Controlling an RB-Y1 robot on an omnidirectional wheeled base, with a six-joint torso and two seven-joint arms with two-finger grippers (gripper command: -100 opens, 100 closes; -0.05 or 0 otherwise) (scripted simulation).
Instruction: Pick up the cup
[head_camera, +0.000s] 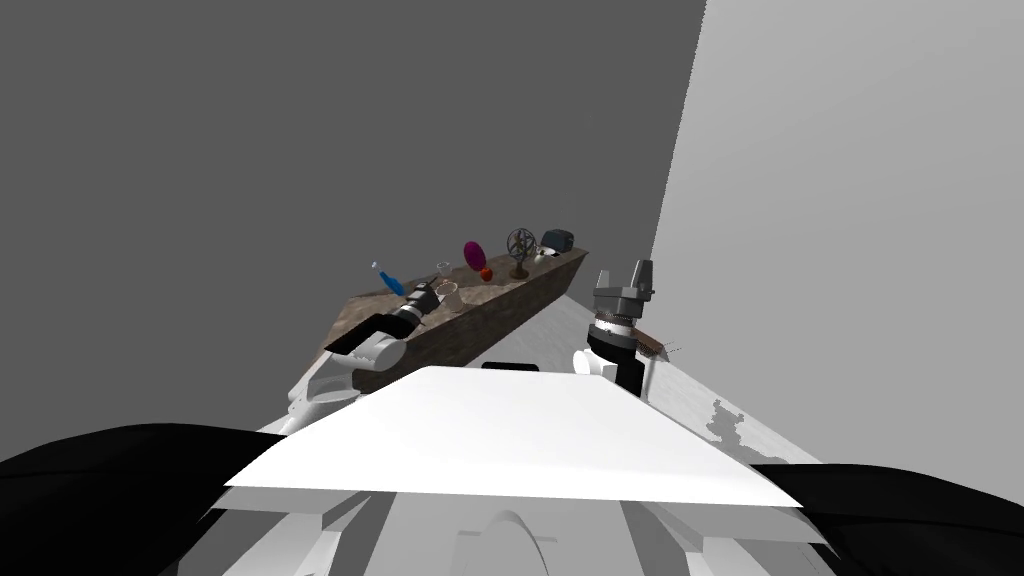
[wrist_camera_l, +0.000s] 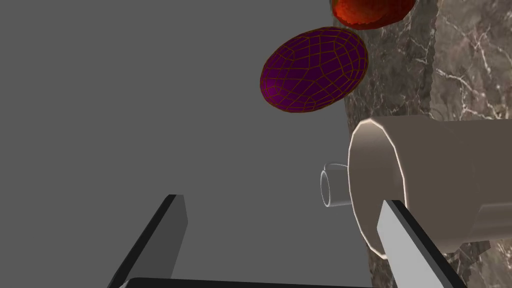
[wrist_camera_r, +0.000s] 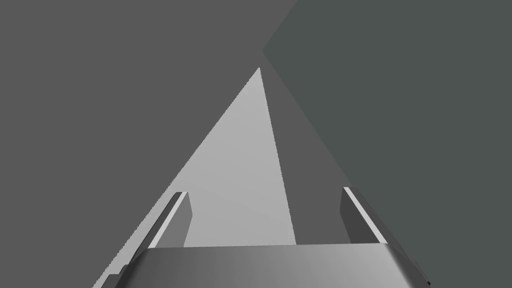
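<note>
Left wrist view: left gripper (wrist_camera_l: 282, 200) is spread wide, nothing held. Beige cylindrical cup (wrist_camera_l: 435, 175) is seen just beside one finger, on brown marble counter (wrist_camera_l: 470, 75). Small clear glass (wrist_camera_l: 334, 185) and purple ellipsoid (wrist_camera_l: 314, 69) are set farther along. Right gripper (wrist_camera_r: 265, 192) is held wide.

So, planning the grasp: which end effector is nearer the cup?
Left. The left end effector sits open beside the cup; the right end effector is raised, far aside.

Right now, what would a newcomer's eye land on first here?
A purple gridded egg shape stands out, beside a red round object on the marbled counter. Nearer, the beige cup sits at one finger of the open left end effector, off-centre.
</note>
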